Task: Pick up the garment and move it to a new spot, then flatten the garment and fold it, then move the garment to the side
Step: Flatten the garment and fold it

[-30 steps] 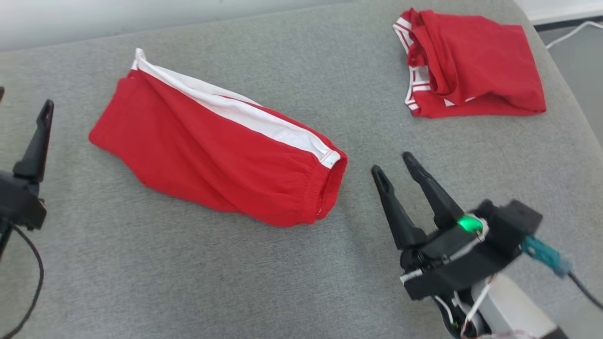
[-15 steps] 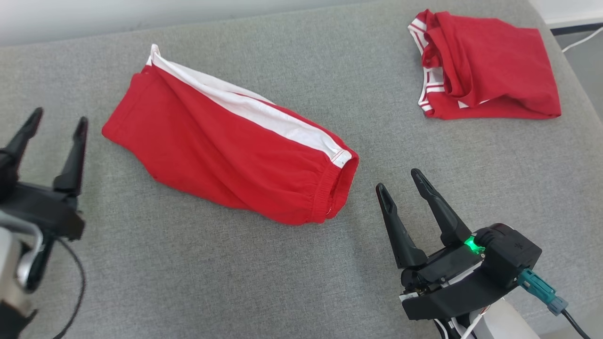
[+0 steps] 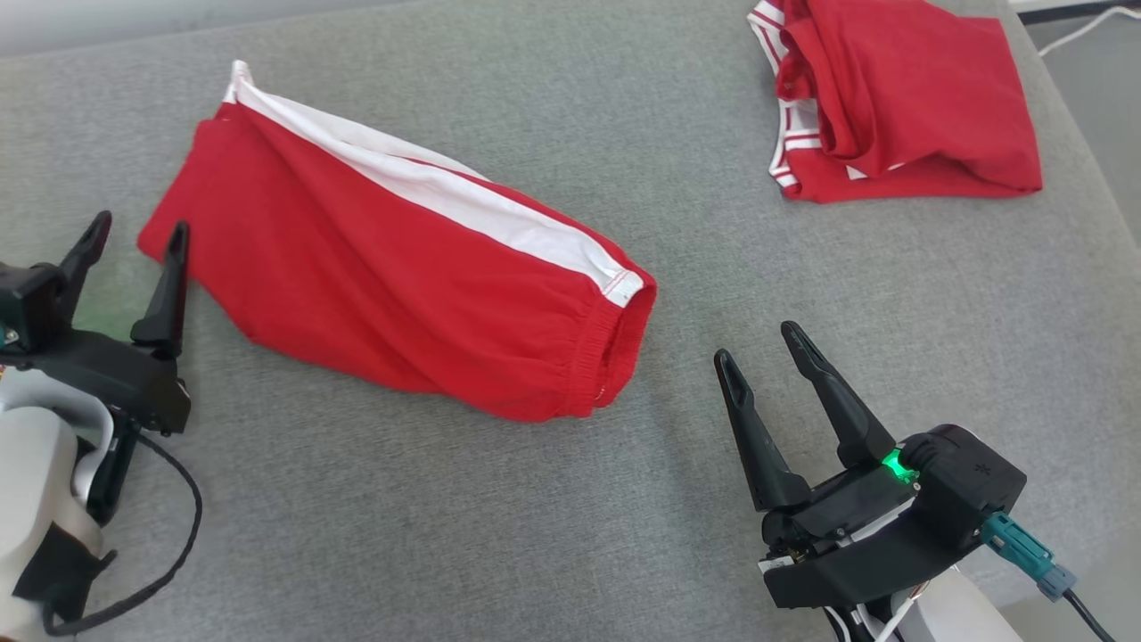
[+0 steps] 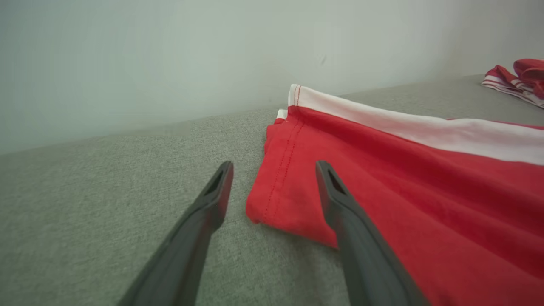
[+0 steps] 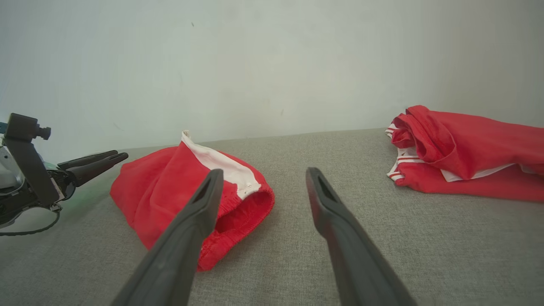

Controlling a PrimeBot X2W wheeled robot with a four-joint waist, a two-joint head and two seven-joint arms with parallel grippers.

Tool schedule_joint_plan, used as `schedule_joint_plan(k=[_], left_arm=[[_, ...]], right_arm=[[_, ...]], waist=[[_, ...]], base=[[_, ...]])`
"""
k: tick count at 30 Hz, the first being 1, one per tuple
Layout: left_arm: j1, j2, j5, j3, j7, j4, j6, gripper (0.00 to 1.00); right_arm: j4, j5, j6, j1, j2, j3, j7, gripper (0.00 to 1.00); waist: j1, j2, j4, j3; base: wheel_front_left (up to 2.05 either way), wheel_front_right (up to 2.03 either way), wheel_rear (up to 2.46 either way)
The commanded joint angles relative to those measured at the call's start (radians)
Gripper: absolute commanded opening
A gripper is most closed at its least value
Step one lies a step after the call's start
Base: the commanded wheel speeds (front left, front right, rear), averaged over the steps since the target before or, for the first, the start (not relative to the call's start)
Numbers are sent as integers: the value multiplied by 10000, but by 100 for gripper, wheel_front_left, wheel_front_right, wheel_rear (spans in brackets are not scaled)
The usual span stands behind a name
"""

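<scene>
Red shorts [image 3: 392, 285] lay ungripped across the grey cushion's [image 3: 535, 499] far-left part, seemingly doubled lengthwise but rumpled. Left gripper [image 3: 142, 224] gaped at their hem corner, while right gripper [image 3: 756, 342] stood released near the waistband. Flattening, folding and the move aside looked undone.

Grey woven upholstered surface [image 3: 553, 535] spans most of the head view and the lower half of both wrist views. It has a fine even weave, a rounded edge falling away at the right, and soft diffuse light with faint shadows. Plain pale wall [image 5: 272, 63] behind it fills the top half of both wrist views and shows as a light strip at upper left of the head view. Upper right corner of the head view: darker grey floor [image 3: 1110, 80] with a white cable [image 3: 1083, 25] on it.
</scene>
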Motion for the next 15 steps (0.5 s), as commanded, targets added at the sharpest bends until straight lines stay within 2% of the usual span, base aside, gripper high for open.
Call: schedule_joint_plan(k=[1, 9, 15], left_arm=[[-84, -2, 67, 21, -56, 125, -68, 100], [-689, -68, 597, -277, -49, 1782, -328, 100], [-1020, -363, 442, -551, 249, 3157, -465, 100]], right_arm=[[-9, -77, 0, 67, -30, 8, -7, 100], [124, -62, 0, -72, -25, 162, -7, 100], [271, 5, 0, -93, -81, 270, -7, 100]], waist=[[-1, 0, -118, 103], [-1, 0, -329, 149], [-1, 0, -448, 35]], base=[[0, 0, 0], [0, 0, 0], [0, 0, 0]])
